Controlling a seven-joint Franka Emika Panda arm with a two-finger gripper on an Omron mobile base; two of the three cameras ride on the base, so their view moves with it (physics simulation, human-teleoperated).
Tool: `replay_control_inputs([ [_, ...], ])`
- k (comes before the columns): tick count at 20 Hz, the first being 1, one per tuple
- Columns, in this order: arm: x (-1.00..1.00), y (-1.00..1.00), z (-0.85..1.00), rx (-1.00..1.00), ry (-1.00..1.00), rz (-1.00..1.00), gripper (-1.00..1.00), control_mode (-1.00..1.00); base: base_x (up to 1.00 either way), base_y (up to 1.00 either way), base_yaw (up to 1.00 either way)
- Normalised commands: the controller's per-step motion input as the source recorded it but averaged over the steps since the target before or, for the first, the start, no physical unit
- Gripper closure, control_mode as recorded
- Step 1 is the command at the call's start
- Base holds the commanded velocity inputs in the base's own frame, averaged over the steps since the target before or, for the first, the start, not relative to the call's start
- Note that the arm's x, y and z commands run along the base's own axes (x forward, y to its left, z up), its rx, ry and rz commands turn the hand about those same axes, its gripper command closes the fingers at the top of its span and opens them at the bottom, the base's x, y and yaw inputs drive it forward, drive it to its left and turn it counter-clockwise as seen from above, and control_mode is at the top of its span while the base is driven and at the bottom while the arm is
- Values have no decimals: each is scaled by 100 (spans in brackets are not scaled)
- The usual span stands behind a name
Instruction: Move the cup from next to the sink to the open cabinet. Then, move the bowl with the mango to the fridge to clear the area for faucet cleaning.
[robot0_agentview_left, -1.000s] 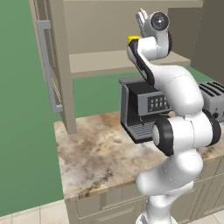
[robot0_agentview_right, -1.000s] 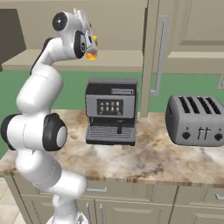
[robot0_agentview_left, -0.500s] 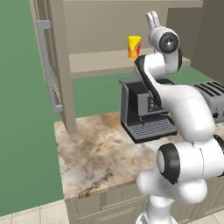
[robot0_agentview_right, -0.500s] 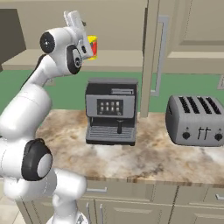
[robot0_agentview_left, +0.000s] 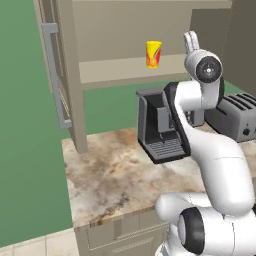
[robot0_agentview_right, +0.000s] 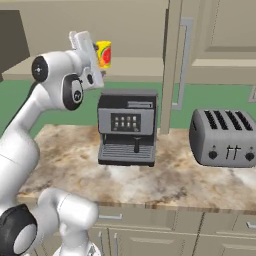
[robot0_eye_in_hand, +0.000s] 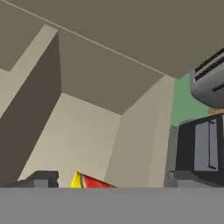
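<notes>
Now your cup (robot0_agentview_left: 153, 53) stood on the open cabinet (robot0_agentview_left: 125, 70) shelf, claw (robot0_eye_in_hand: 105, 181) wide open and empty; next I'd judge you needed the bowl.

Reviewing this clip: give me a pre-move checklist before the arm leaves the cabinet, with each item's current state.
1. cup upright on the open cabinet shelf: ok.
2. gripper open, fingers apart: ok.
3. Fingers fully clear of the cup: cannot tell; the hand view has its edge between the tips.
4. Withdrawal path clear of the coffee machine: ok, the hand sits above it.
5. toaster out of the way: ok.
</notes>
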Motion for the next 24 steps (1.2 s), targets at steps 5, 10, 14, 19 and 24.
replay_control_inputs([
  [5, -100, -11, -52, 7, 69, -5, -100, -100, 0, 0, 0],
  [10, -100, -27, -85, 11, 62, -2, -100, -100, 0, 0, 0],
  [14, -75, -1, -73, 5, 50, -6, -100, 100, -25, 0, -5],
  [19, 0, 0, 0, 0, 0, 0, -100, 100, -94, 10, -50],
  [24, 0, 0, 0, 0, 0, 0, -100, 100, -47, 3, -82],
])
